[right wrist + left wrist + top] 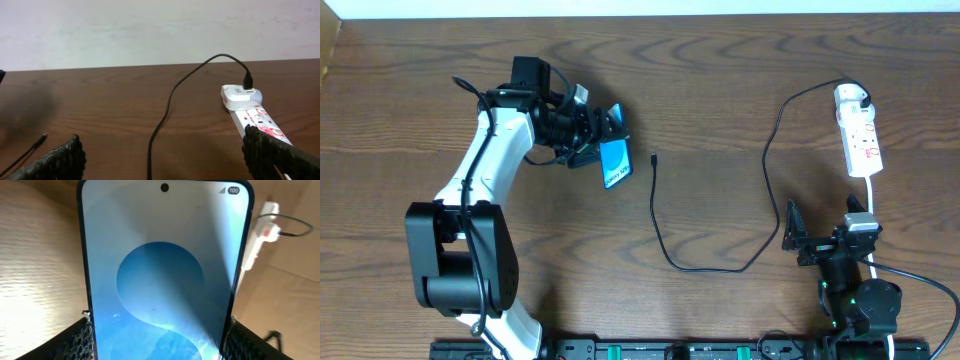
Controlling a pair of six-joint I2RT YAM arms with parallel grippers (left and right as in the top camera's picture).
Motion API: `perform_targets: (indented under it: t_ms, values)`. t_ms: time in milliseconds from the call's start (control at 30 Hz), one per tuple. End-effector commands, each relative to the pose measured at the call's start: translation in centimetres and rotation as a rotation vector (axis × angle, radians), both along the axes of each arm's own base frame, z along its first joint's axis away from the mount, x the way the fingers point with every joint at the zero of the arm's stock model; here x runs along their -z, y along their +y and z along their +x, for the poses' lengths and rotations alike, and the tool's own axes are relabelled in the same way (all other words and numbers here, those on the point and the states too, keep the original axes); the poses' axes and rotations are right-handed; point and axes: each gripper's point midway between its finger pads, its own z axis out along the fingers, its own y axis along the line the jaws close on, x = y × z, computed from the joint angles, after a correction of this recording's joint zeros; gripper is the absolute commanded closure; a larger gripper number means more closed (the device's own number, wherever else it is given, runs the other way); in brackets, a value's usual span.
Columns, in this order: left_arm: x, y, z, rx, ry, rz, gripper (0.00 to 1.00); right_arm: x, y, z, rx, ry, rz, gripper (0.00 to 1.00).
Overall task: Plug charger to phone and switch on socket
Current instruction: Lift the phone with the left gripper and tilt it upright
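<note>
From above, the left hand [598, 140] pinches the phone [614, 164] near the charger [654, 190]. Left wrist: only its edges are gripped, so it may slip. Right wrist: the right hand [167, 160], spread wide, could bump the socket [257, 117].

A dark brown wood-grain table [720, 90] fills the space; behind its far edge rises a plain pale wall [150, 30].

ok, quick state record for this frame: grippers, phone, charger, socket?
left gripper: shut on phone, held tilted
right gripper: open, empty, facing socket
charger: adapter sits in socket; plug tip lies loose on table, apart from phone
socket switch: cannot tell
plugged into phone: not yet
</note>
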Motion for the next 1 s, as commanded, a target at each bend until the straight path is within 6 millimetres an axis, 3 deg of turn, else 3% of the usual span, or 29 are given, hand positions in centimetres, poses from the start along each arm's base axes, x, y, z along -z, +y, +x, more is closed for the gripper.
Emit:
perform_targets:
  t_ms: [0,533,967]
  values:
    - [-2.4,-1.1,0.1,-0.017,0.014,-0.109,0.36,0.1,-0.1,0.0,0.006,-0.001,-0.001,0.01]
    - [-2.4,-1.1,0.1,-0.285,0.321,-0.168,0.36,0.1,-0.1,0.0,0.006,-0.001,-0.001,0.01]
    - [-3.9,-2.3,-0.4,-0.309,0.434,-0.28,0.37,0.1,-0.1,0.0,0.006,-0.001,-0.001,0.01]
